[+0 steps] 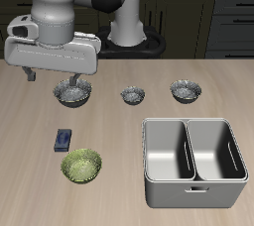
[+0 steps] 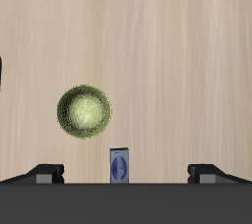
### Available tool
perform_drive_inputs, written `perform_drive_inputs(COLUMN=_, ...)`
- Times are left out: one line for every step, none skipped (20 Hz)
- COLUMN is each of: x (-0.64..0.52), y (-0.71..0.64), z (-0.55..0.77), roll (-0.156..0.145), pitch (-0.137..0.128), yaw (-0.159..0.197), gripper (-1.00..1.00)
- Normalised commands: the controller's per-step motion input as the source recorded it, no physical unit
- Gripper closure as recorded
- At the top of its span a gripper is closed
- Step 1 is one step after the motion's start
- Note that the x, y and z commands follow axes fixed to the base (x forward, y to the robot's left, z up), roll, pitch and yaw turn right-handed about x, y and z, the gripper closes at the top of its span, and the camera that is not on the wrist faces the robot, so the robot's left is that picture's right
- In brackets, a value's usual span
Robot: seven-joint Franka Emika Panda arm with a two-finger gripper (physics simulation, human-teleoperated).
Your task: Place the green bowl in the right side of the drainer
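Note:
The green bowl (image 1: 81, 165) is yellow-green and translucent and sits upright on the table near its front edge. It also shows in the wrist view (image 2: 84, 111). The drainer (image 1: 194, 122) is a light-grey two-compartment bin standing well apart from the bowl, also near the front edge; both compartments look empty. Only a sliver of it shows at the left edge of the wrist view. My gripper (image 1: 55, 79) hangs high above the table, open and empty, with its fingertips (image 2: 44, 173) spread wide. The green bowl lies ahead of it, clearly left of the midline between the fingers.
Three grey metallic bowls stand in a row farther back: a large one (image 1: 72, 92), a small one (image 1: 133, 95) and a medium one (image 1: 184, 90). A small blue block (image 1: 64, 139) lies beside the green bowl and shows in the wrist view (image 2: 119, 165).

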Motion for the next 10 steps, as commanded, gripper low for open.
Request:
perform_drive_inputs(x=-0.02, y=0.00, z=-0.32, roll=0.096, pitch=0.050, yaw=-0.192, gripper=-1.00)
perform_drive_inputs(x=-0.02, y=0.00, z=-0.24, roll=-0.028, pitch=-0.052, yaw=-0.016, gripper=-1.00)
perform_drive_inputs(x=0.01, y=0.02, z=-0.24, roll=-0.038, pitch=-0.021, yaw=0.110, gripper=-1.00)
perform_drive_inputs(x=0.00, y=0.02, z=-0.21, roll=0.036, pitch=0.017, yaw=-0.177, gripper=-1.00)
perform_drive_inputs(x=0.03, y=0.03, z=-0.20, roll=0.001, pitch=0.007, yaw=0.045, gripper=-1.00)
perform_drive_inputs(x=0.07, y=-0.04, z=-0.28, roll=-0.028, pitch=0.015, yaw=-0.002, gripper=-1.00)
perform_drive_inputs(x=0.07, y=-0.01, z=-0.31, roll=0.017, pitch=0.057, yaw=-0.068, gripper=-1.00)
perform_drive_inputs(x=0.08, y=0.04, z=-0.33, roll=0.020, pitch=0.039, yaw=-0.023, gripper=-1.00)
perform_drive_inputs(x=0.05, y=0.08, z=-0.34, roll=-0.020, pitch=0.017, yaw=0.056, gripper=-1.00)
perform_drive_inputs(x=0.09, y=0.09, z=-0.38, roll=0.037, pitch=0.054, yaw=-0.017, gripper=-1.00)
